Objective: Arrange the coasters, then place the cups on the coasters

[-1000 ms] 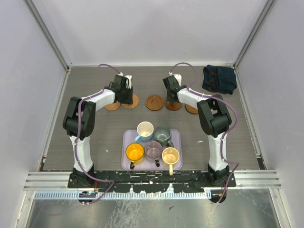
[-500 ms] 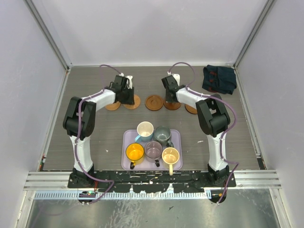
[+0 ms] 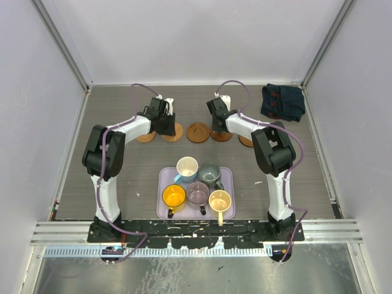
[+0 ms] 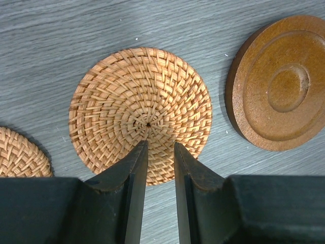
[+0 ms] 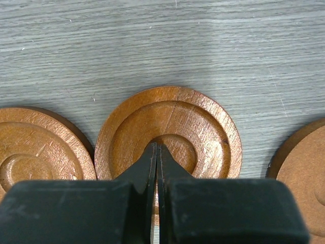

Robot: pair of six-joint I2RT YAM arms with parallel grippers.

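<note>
A row of coasters lies across the far half of the table. My left gripper (image 4: 160,145) rests with its jaws slightly open on the near half of a woven coaster (image 4: 140,101), nothing between them. A second woven coaster (image 4: 20,152) lies to its left and a wooden one (image 4: 284,81) to its right. The right gripper (image 5: 156,146) is shut, its tips resting on the centre of a wooden coaster (image 5: 203,129), with wooden coasters on both sides (image 5: 30,147) (image 5: 299,157). Several cups, among them a white one (image 3: 187,166) and an orange one (image 3: 174,196), stand on the lilac tray (image 3: 165,177).
A dark folded cloth (image 3: 283,102) lies in the far right corner. Both arms reach out from the near edge along either side of the tray. Grey walls close off the table at the back and sides.
The right gripper has slid a little to the left with the wooden coaster under its tips. The left gripper and the woven coaster have shifted slightly to the right.
</note>
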